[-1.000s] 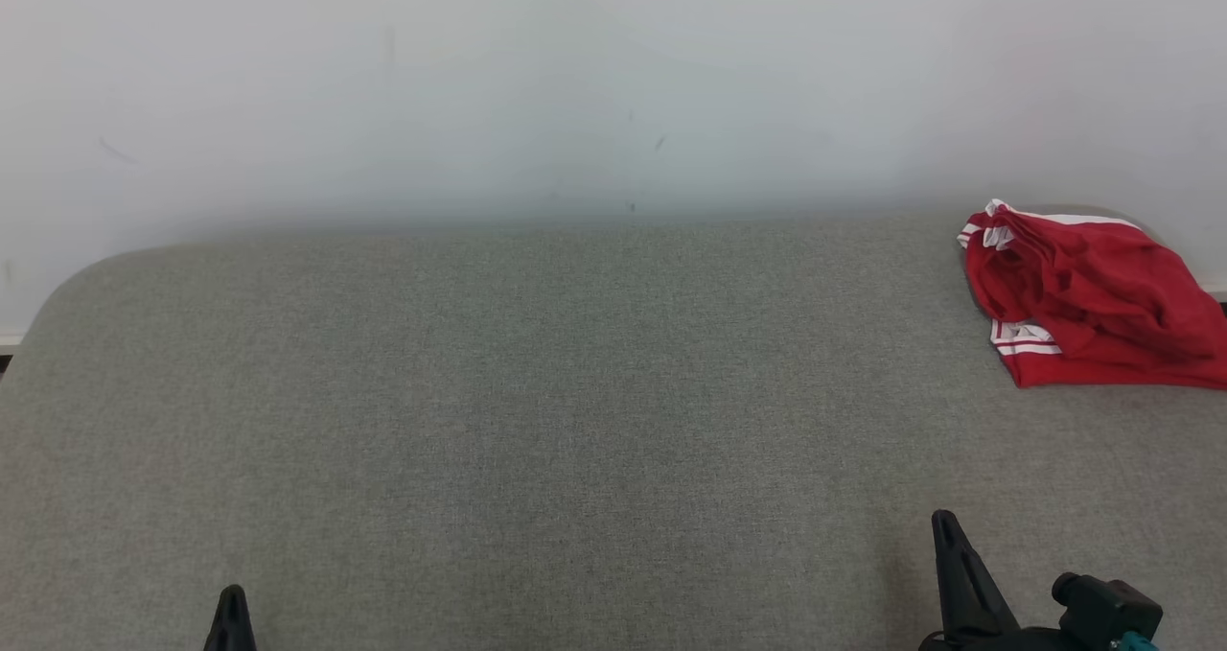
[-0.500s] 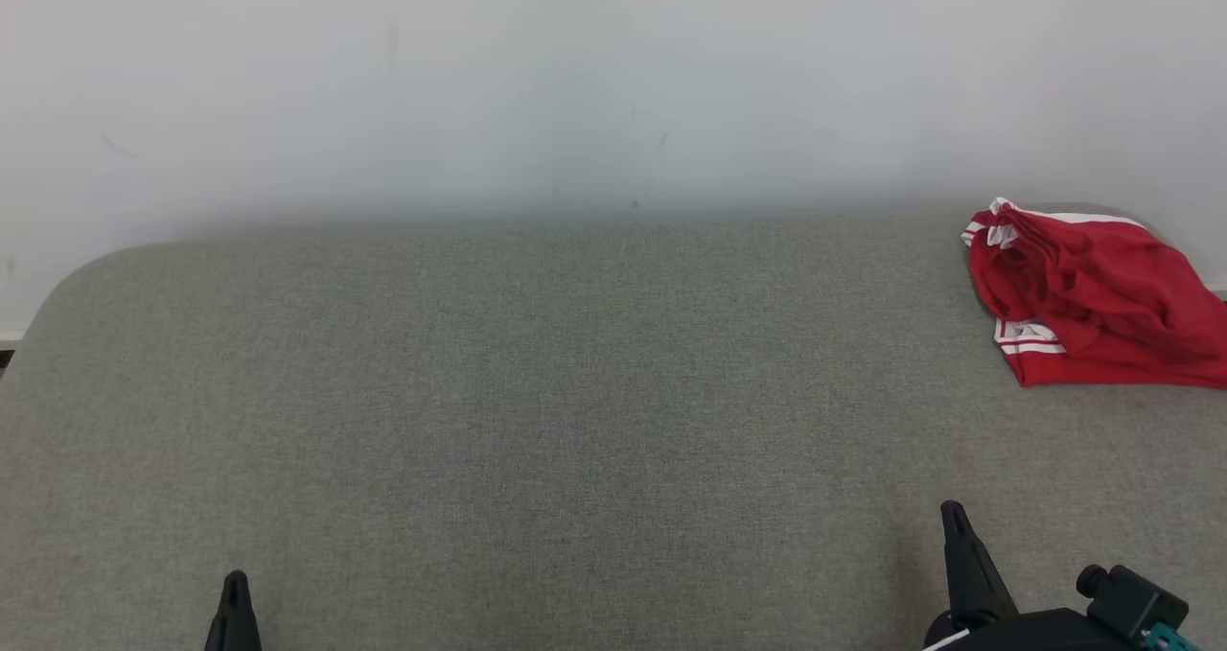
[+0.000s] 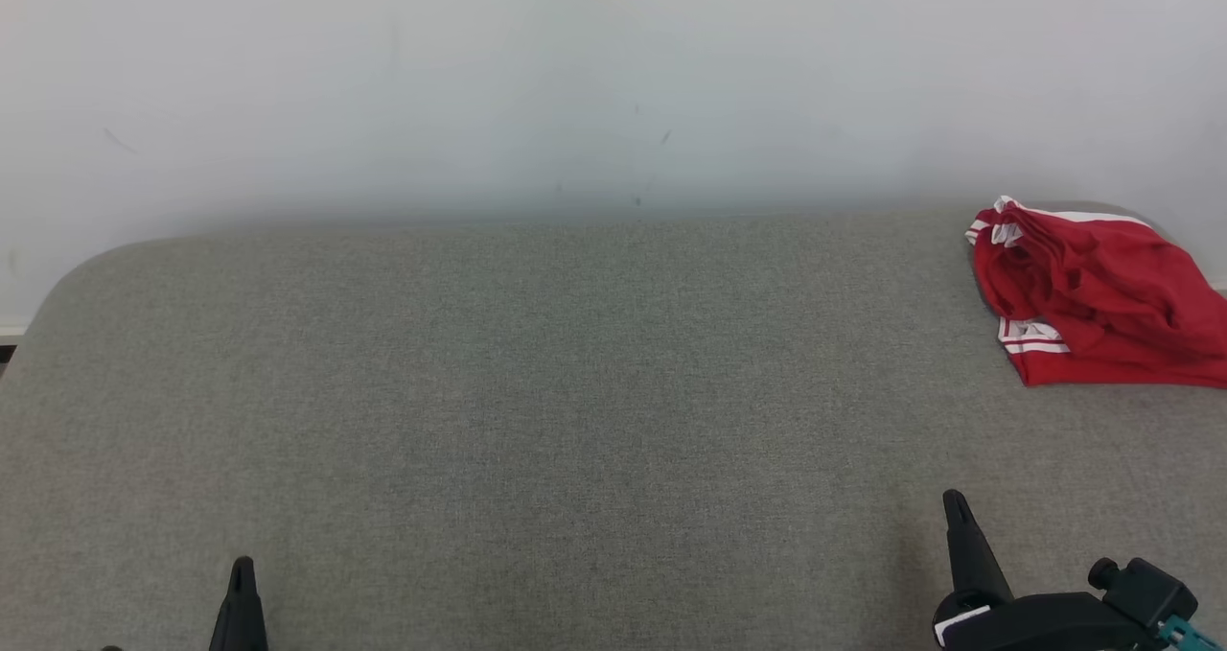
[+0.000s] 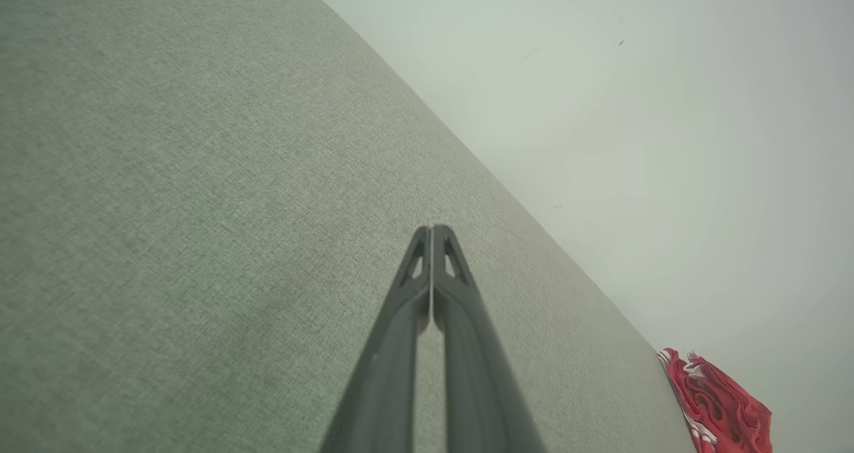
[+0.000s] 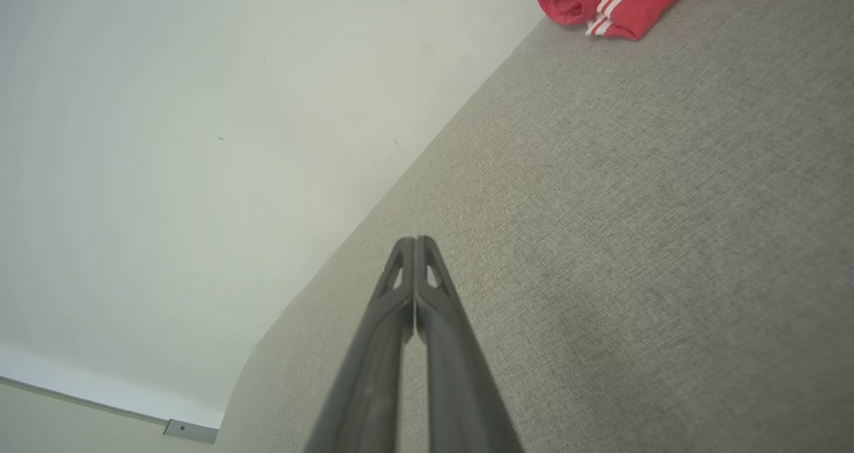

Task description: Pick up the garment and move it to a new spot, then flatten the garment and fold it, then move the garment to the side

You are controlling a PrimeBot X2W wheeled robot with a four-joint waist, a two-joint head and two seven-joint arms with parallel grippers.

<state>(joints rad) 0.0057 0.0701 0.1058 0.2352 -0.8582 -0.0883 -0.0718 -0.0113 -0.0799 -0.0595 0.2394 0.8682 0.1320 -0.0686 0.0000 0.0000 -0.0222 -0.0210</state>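
The red garment (image 3: pixel 1093 296) with white stripes lies crumpled at the far right corner of the grey padded surface (image 3: pixel 575 392), hard against the white wall (image 3: pixel 575 76) and running up to the right edge. Both pincers sit near the front edge, well apart from it: the left gripper (image 4: pixel 432 229) has its two dark fingers pressed tip to tip and holds nothing, and the right gripper (image 5: pixel 415 239) is likewise pinched together and empty.

The likely trouble starts with the reach. The garment is bunched in loose folds, so a pinch on one ridge may lift only a single layer and let the rest drag or slide off the right edge. Coming in with the fingers still together would push the cloth against the wall instead of taking it. The wall close behind also leaves little room for the fingers.

No container stands on the surface, so there are no contents to report
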